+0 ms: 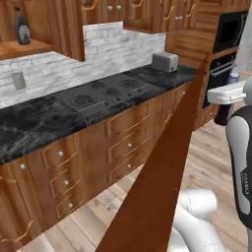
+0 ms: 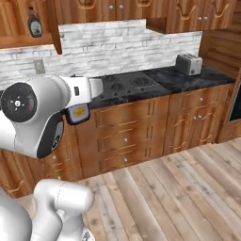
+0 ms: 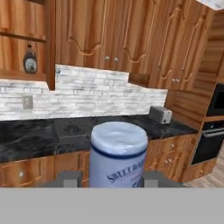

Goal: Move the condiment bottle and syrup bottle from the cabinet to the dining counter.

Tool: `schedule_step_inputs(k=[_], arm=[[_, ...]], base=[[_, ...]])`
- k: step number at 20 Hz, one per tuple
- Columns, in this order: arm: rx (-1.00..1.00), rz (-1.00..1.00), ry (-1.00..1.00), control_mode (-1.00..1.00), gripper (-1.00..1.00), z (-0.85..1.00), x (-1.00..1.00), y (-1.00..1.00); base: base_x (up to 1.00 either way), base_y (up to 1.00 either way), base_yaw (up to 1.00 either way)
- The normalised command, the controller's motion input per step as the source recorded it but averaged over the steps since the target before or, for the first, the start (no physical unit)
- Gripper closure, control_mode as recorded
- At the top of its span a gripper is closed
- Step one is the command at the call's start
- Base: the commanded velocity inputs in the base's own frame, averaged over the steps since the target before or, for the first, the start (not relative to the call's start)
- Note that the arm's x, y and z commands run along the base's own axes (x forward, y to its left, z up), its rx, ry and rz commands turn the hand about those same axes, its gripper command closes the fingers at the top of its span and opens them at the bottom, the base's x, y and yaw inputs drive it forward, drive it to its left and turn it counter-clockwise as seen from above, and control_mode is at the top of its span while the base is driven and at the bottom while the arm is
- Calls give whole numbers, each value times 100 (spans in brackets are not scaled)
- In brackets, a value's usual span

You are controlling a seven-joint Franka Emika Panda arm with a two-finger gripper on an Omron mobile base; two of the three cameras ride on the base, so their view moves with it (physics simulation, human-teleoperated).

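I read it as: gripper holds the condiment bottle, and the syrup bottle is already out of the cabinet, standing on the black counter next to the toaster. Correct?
Not quite. The gripper does hold the condiment bottle, but the syrup bottle is not on the counter by the toaster. In the hand view it stands on the open cabinet shelf at upper left, above the brick wall.

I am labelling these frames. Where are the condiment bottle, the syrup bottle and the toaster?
condiment bottle (image 3: 118, 155), hand view, on its pale cap.
syrup bottle (image 3: 29, 61), hand view, on its brown body, on the cabinet shelf.
toaster (image 2: 188, 64), right base view, on its front side.
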Motion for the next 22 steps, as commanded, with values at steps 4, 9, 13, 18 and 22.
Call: schedule_step_inputs(k=[4, 9, 13, 18, 22], arm=[[0, 0, 0, 100, 100, 0, 0, 0], [0, 0, 0, 100, 100, 0, 0, 0], [0, 0, 0, 100, 100, 0, 0, 0], [0, 0, 0, 100, 100, 0, 0, 0], [0, 0, 0, 100, 100, 0, 0, 0]], base=[[0, -50, -61], [0, -46, -56], [0, -35, -52], [2, -15, -45], [64, -5, -16]])
